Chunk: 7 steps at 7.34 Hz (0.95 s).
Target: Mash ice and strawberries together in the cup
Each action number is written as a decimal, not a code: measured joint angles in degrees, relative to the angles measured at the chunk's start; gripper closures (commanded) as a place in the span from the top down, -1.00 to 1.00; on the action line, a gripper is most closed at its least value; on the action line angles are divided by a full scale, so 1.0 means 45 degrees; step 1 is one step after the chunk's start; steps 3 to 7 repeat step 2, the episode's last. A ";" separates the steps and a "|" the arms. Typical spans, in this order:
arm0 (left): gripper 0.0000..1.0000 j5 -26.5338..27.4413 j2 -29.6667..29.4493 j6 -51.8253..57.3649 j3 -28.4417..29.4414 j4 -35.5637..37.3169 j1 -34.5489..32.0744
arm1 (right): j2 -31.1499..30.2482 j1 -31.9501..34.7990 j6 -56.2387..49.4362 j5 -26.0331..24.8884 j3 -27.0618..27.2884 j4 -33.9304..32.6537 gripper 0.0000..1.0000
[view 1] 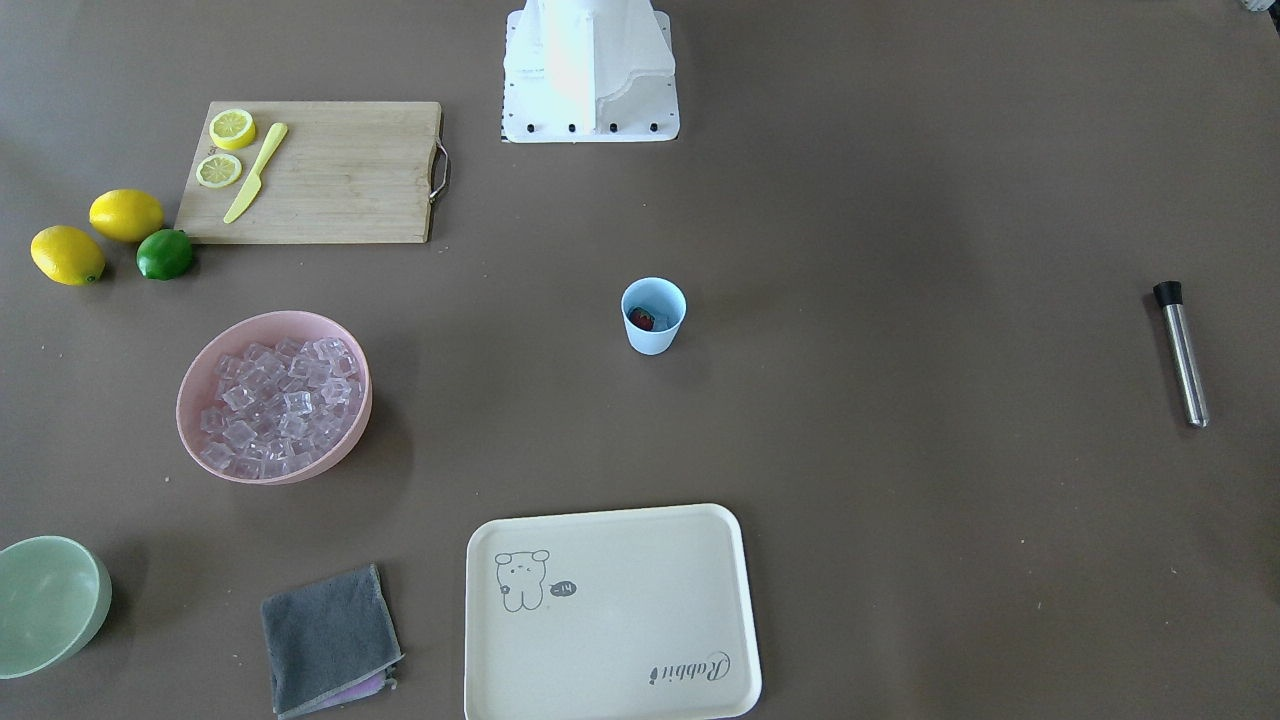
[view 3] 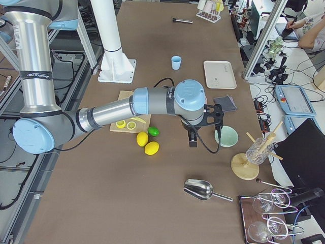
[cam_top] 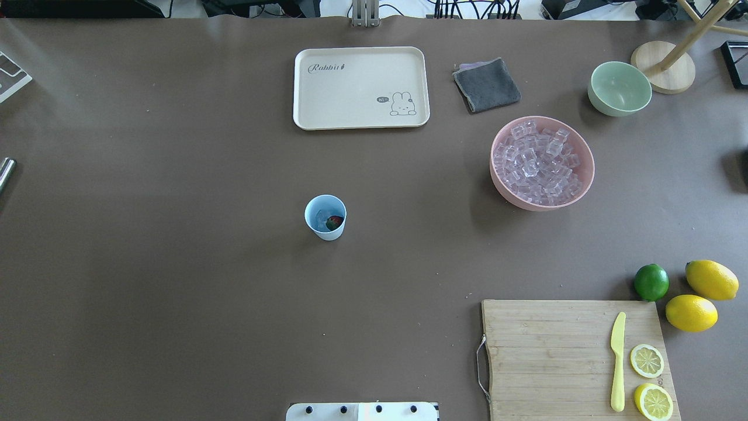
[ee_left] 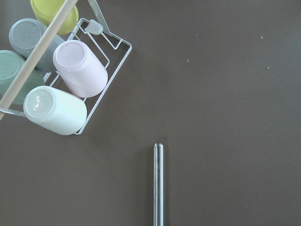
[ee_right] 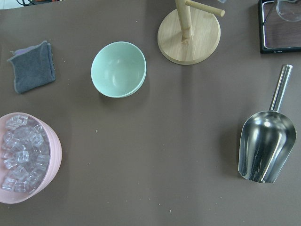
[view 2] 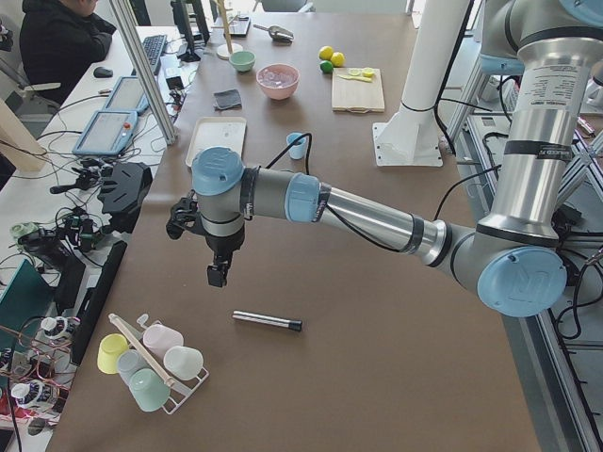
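The light blue cup [view 1: 653,318] [cam_top: 325,217] stands upright mid-table, with a strawberry [view 1: 641,319] [cam_top: 334,222] inside it. The ice [view 1: 275,400] [cam_top: 540,164] [ee_right: 21,160] is heaped in a pink bowl [view 1: 200,385]. My left gripper [view 2: 217,275] hangs over the table's left end, high above a metal rod with a black cap [view 2: 268,321] [ee_left: 158,183] [view 1: 1182,355]. My right gripper [view 3: 193,142] hovers over the right end, near the pale green bowl [view 3: 226,136] [ee_right: 118,69]. Both show only in side views, so I cannot tell whether they are open or shut.
A cream tray [cam_top: 360,88] and a grey cloth [cam_top: 487,85] lie at the far edge. A cutting board [cam_top: 575,356] carries a yellow knife and lemon halves, with lemons and a lime [cam_top: 651,282] beside it. A metal scoop [ee_right: 265,146], a wooden stand [ee_right: 189,35] and a cup rack [ee_left: 61,70] sit at the ends.
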 measured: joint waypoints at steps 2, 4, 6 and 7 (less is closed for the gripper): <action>0.95 0.0379 0.0123 -0.0552 0.0202 -0.1212 0.0088 | 0.0322 0.0036 -0.0029 -0.0286 0.0043 -0.0192 0.99; 0.95 0.0379 0.0123 -0.0552 0.0202 -0.1212 0.0088 | 0.0322 0.0036 -0.0029 -0.0286 0.0043 -0.0192 0.99; 0.95 0.0379 0.0123 -0.0552 0.0202 -0.1212 0.0088 | 0.0322 0.0036 -0.0029 -0.0286 0.0043 -0.0192 0.99; 0.95 0.0379 0.0123 -0.0552 0.0202 -0.1212 0.0088 | 0.0322 0.0036 -0.0029 -0.0286 0.0043 -0.0192 0.99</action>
